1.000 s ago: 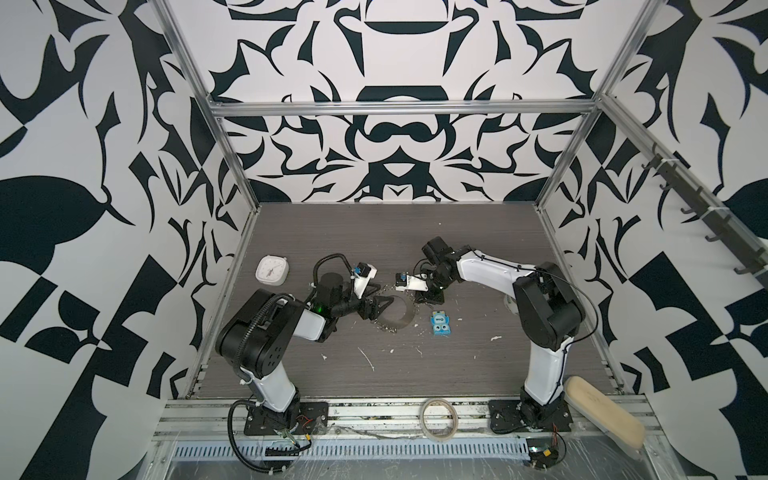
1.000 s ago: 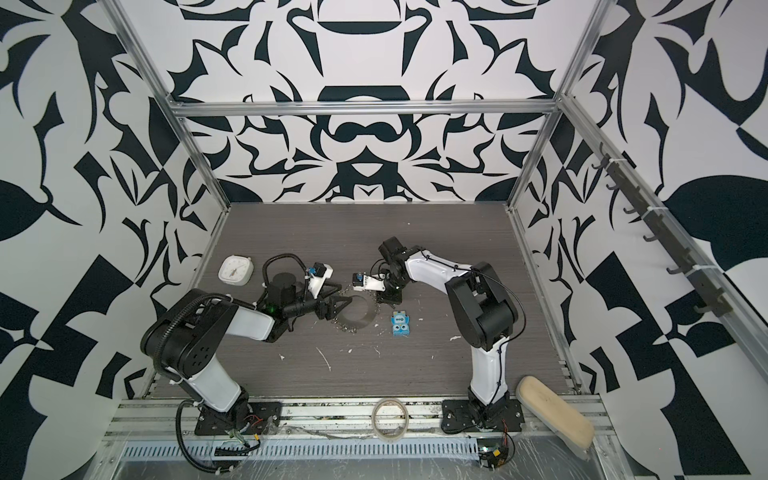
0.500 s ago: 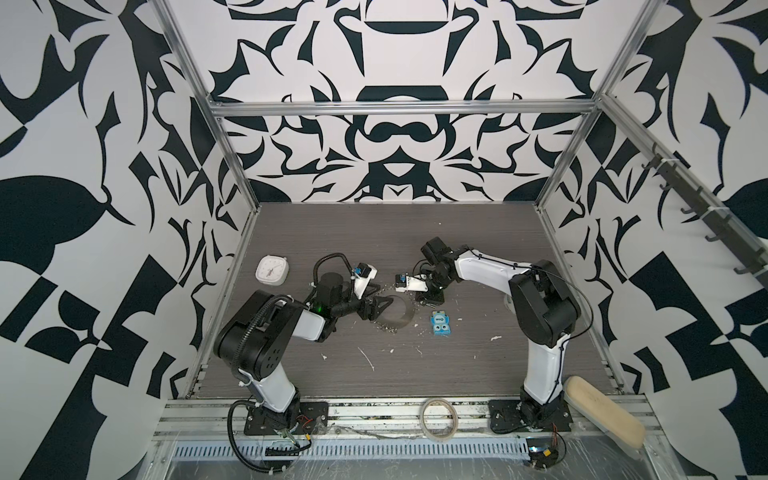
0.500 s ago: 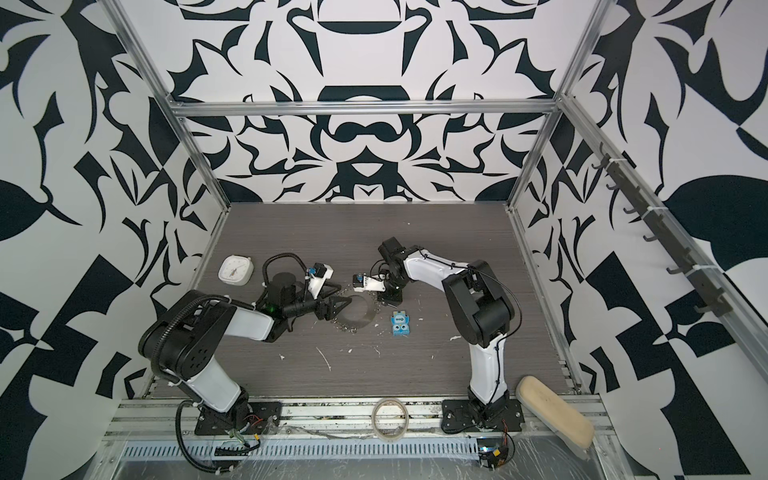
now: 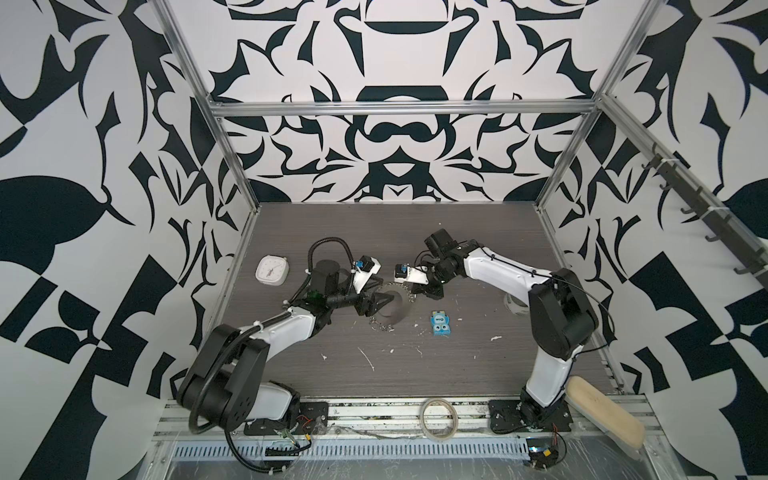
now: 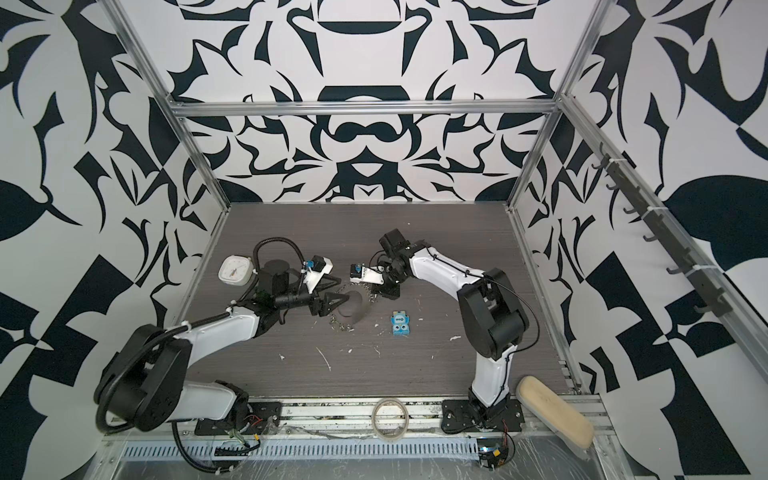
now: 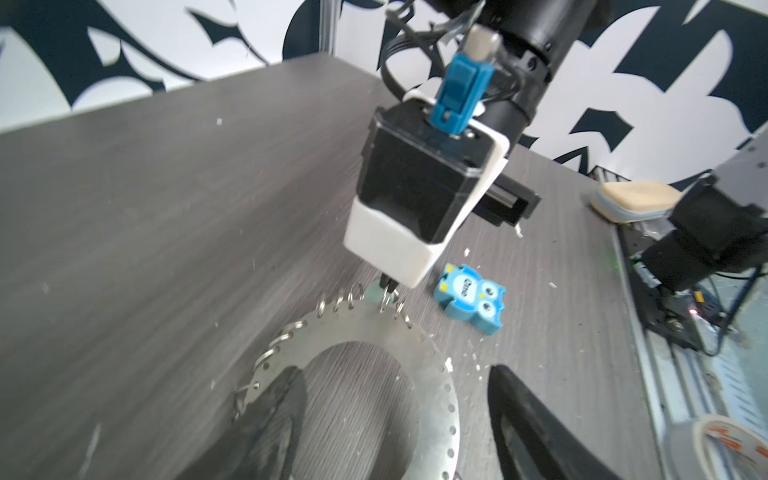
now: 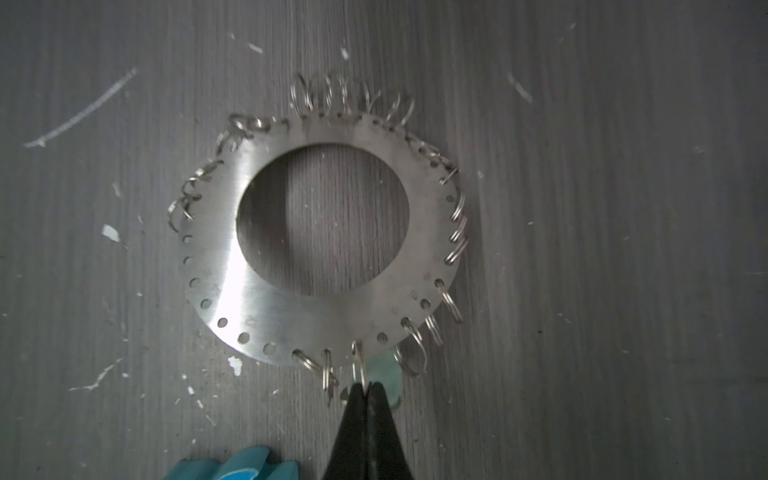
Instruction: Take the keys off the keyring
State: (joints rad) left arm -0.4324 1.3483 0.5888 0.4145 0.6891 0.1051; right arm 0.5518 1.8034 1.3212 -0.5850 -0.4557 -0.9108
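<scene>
Right tool [image 8: 365, 387] apparently covers half the key [image 8: 387, 371].

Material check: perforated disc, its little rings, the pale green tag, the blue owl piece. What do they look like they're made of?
Keyring disc: brushed metal, steel or aluminium; fine grain, bright glare.
Split rings: shiny metal wire.
Key tag: matte pale green, likely plastic or rubber; mostly hidden.
Blue owl: matte moulded rubber or plastic, maybe an eraser.

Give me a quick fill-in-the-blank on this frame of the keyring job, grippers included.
1. The right gripper is ___ at the keyring rim.
2. The left gripper has its jaws ___.
3. The owl-faced packet is coloured ___.
4. The pale green key lies beside the ___ gripper's tips.
Missing: shut; open; blue; right.
</scene>
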